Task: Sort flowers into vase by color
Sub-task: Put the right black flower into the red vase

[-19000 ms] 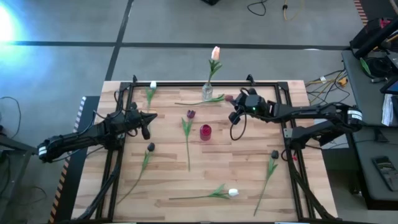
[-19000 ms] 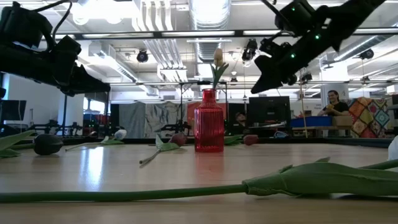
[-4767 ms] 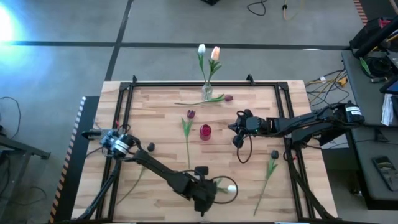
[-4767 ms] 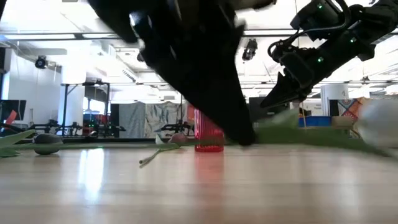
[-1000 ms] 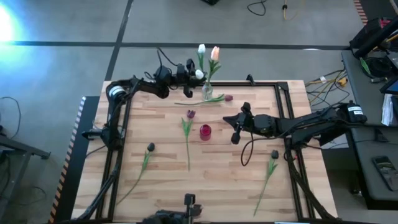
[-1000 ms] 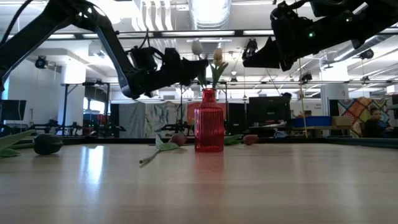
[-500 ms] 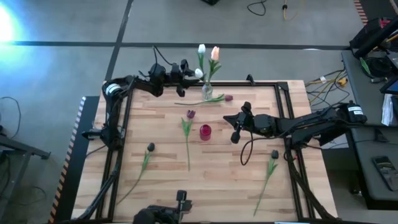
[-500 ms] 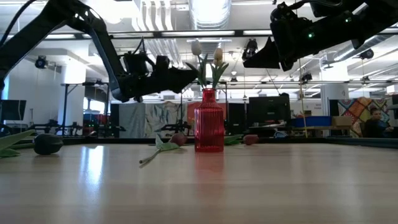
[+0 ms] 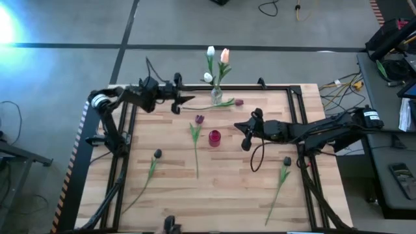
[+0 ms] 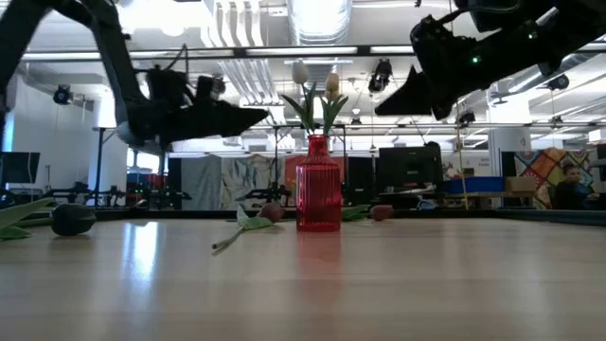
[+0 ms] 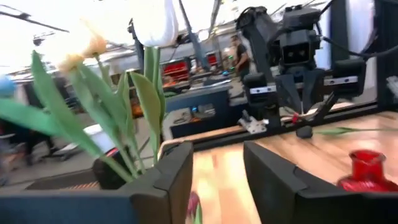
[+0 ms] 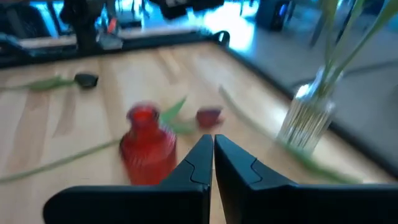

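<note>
1. Flowers, light set: three stand in the clear vase (image 9: 216, 97) at upper centre of the high view, on the table's far edge: white tulip (image 9: 210, 51), peach tulip (image 9: 225, 55), and a second white head (image 9: 207, 77) lower down. Stems upright, heads well above the rim; the pale colours look grouped here.
2. Red vase (image 9: 214, 137) at the frame's middle holds nothing in the high view. In the low view the pale heads only appear above it because the clear vase stands behind.
3. Flowers loose on the table (image 9: 260, 188): maroon tulip (image 9: 199, 119) just left of the red vase, stem running toward the lower edge; maroon-headed stem (image 9: 238, 102) lying beside the clear vase's foot; dark tulip (image 9: 157, 154) at left; dark tulip (image 9: 286, 161) at right. All lie flat, apart from both vases. Judged: the dark ones are left to sort, probably for the red vase.
4. Left gripper (image 9: 185, 100) hovers at upper left of centre, near the clear vase but apart from it. The left wrist view shows its fingers (image 11: 174, 180) parted with nothing between them, released.
5. Right gripper (image 9: 245, 134) hangs right of the red vase, off the table, clenched tight on nothing; the wrist view shows the tips meeting. It is moving.
</note>
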Controlling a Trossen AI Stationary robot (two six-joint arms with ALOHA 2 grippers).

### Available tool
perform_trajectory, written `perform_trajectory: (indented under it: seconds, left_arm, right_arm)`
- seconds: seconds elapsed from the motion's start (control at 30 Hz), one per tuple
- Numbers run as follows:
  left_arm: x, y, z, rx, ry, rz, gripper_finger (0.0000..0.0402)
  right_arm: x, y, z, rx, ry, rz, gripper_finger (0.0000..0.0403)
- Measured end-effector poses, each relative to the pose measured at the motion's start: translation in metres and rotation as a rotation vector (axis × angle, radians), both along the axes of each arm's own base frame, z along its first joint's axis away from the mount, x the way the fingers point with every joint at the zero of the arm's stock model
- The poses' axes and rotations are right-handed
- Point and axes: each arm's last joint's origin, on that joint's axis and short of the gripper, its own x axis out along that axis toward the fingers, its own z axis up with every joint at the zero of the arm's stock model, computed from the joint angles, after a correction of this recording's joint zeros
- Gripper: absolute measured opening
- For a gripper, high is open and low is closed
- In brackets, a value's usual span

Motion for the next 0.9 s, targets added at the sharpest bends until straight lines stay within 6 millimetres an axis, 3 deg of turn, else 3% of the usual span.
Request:
perform_trajectory:
  seconds: [0.17,0.37,0.6,0.9]
  left_arm:
    - [-0.029,-0.032,-0.006,-0.011,0.021,0.085,0.0071]
    - [-0.057,-0.065,-0.011,-0.069,0.03,0.128,0.0009]
    - [-0.078,-0.092,-0.028,-0.144,0.07,0.213,0.0003]
    - [-0.084,-0.096,-0.043,-0.232,0.116,0.278,0.0]
  right_arm:
    - [-0.005,0.002,-0.013,0.194,0.095,-0.042,0.0009]
    - [-0.01,0.003,-0.007,0.416,0.327,-0.19,0.0009]
    - [-0.02,0.012,0.007,0.675,0.523,-0.296,0.0023]
    - [-0.028,0.041,0.012,1.041,0.568,-0.467,0.0108]
